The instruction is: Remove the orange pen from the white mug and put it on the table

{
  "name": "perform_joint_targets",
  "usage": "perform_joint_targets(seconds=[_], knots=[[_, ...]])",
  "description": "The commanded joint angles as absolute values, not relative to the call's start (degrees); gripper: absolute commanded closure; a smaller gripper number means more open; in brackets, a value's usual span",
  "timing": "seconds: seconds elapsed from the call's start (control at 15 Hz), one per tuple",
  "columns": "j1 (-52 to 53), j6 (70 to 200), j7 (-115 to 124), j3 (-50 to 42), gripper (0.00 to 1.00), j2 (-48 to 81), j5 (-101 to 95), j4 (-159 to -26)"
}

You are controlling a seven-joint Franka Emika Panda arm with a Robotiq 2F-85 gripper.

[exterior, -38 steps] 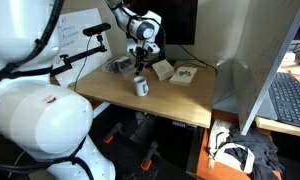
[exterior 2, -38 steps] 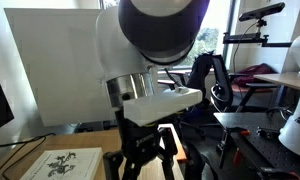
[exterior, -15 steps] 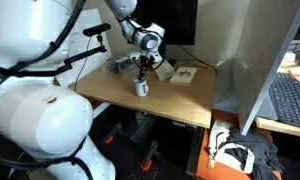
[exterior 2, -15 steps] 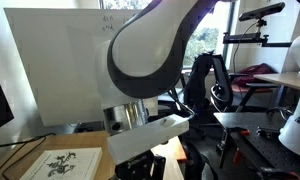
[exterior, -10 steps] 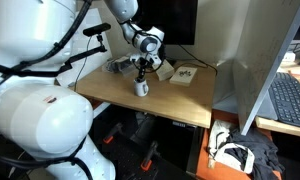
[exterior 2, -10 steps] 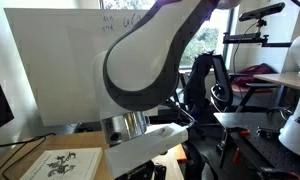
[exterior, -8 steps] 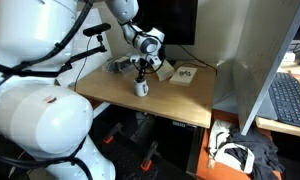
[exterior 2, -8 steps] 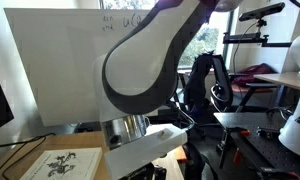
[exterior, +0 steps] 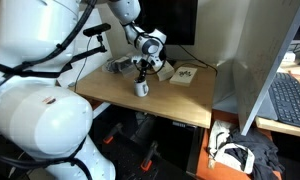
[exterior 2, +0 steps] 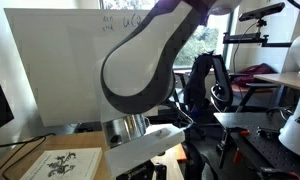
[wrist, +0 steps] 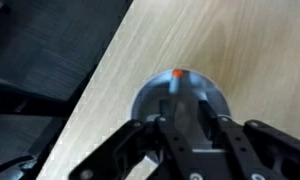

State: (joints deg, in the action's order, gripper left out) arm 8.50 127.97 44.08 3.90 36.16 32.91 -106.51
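The white mug [exterior: 141, 88] stands on the tan table [exterior: 175, 98], near its middle. From above, the wrist view shows the mug's dark inside [wrist: 150, 100] with the orange pen [wrist: 177, 74] standing in it, its orange tip near the far rim. My gripper [exterior: 142, 72] hangs tilted over the mug, pointing down. Its dark fingers [wrist: 168, 131] reach into the mug's mouth with a narrow gap between them, and the gripper [wrist: 185, 105] is partly open. The pen's shaft runs down toward that gap. Contact with the pen is not clear.
Behind the mug lie a flat box [exterior: 184, 74] and some grey items [exterior: 118, 65]. A white partition [exterior: 245, 85] stands beside the table, and a keyboard [exterior: 289, 100] sits beyond it. The arm [exterior 2: 155, 70] fills most of an exterior view, with a printed sheet [exterior 2: 62, 163] below it.
Since the earliest frames the gripper has come down from above the table to just over the mug. Over the last second the arm has moved down.
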Motion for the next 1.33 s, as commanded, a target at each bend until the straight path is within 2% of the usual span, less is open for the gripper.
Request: perform_joint_targets(seconds=[0.0, 0.47, 0.53, 0.6, 0.8, 0.93, 1.27], knots=[[7.3, 123.9, 43.1, 4.4, 0.62, 37.0, 33.8, -104.6], [7.2, 119.0, 42.8, 4.5, 0.64, 39.7, 34.2, -101.6], [7.1, 118.9, 42.8, 4.5, 0.67, 40.1, 34.4, -101.3], [7.1, 118.8, 42.9, 4.5, 0.88, 40.4, 34.5, -101.0], [6.7, 118.6, 42.2, 4.7, 1.0, 40.6, 35.4, -100.7], [6.4, 118.0, 42.0, 4.7, 0.97, 40.3, 35.9, -100.7], [4.2, 114.9, 36.9, 5.5, 0.97, 37.5, 39.7, -102.5]])
